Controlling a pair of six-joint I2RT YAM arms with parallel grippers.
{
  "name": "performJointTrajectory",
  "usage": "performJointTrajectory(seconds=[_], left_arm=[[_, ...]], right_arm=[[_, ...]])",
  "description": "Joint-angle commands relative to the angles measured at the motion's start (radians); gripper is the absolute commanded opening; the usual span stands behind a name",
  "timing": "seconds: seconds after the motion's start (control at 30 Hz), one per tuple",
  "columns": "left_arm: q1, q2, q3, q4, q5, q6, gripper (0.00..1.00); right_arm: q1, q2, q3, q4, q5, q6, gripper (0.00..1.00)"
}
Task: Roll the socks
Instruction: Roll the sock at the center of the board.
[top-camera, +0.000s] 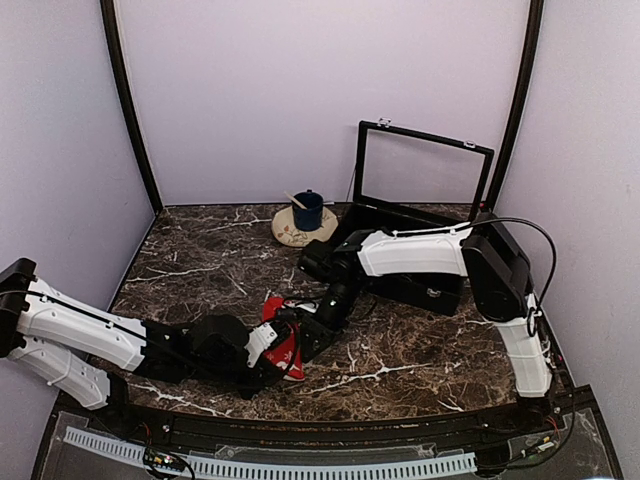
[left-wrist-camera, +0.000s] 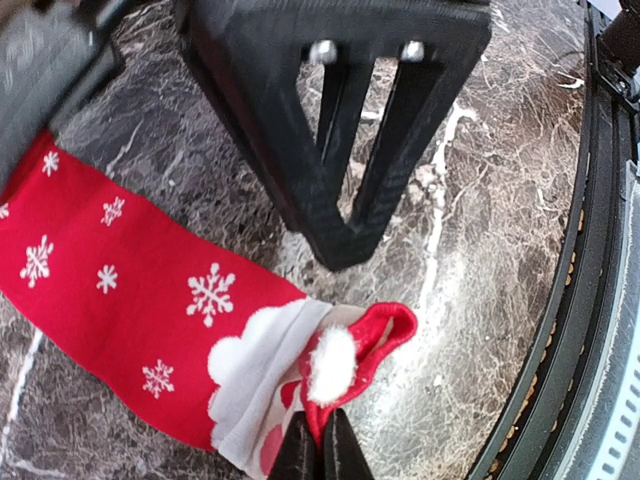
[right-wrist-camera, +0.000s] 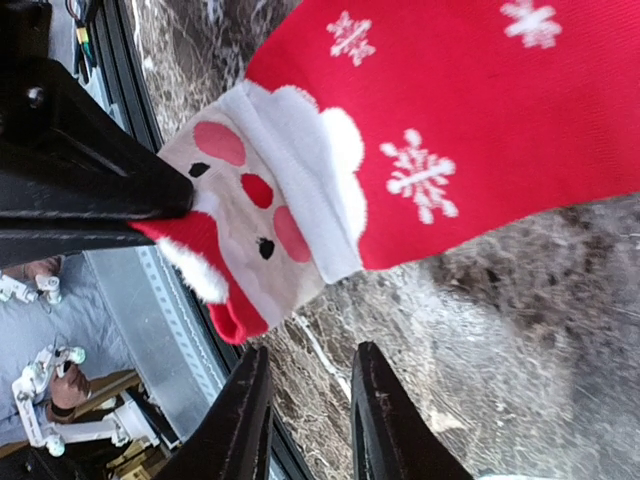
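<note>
One red sock (left-wrist-camera: 130, 300) lies on the tabletop (top-camera: 420, 350), its Santa end clenched in the left pincer (left-wrist-camera: 318, 440). The right pincer (right-wrist-camera: 312, 360) hangs released, just beside it. Best roll tightly, keeping edges aligned.

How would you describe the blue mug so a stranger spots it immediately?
Look along the far edge of the marble table. Left of the open black case sits a round beige mat; the mug stands on it, the only blue thing, with a stick poking out.
</note>
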Motion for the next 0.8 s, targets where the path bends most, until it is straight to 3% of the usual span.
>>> performJointTrajectory(seconds=[0.0, 0.47, 0.77], left_arm=[[-0.005, -0.026, 0.034, -0.063, -0.003, -0.093, 0.00], [0.004, 0.011, 0.093, -0.173, 0.038, -0.290, 0.00], [0.016, -0.006, 0.055, -0.191, 0.068, -0.415, 0.00]], right_arm=[[-0.014, -0.066, -0.029, 0.076, 0.036, 0.036, 0.26], [-0.024, -0.163, -0.141, 0.202, 0.180, 0.074, 0.26], [-0.018, -0.270, -0.270, 0.349, 0.287, 0.112, 0.26]])
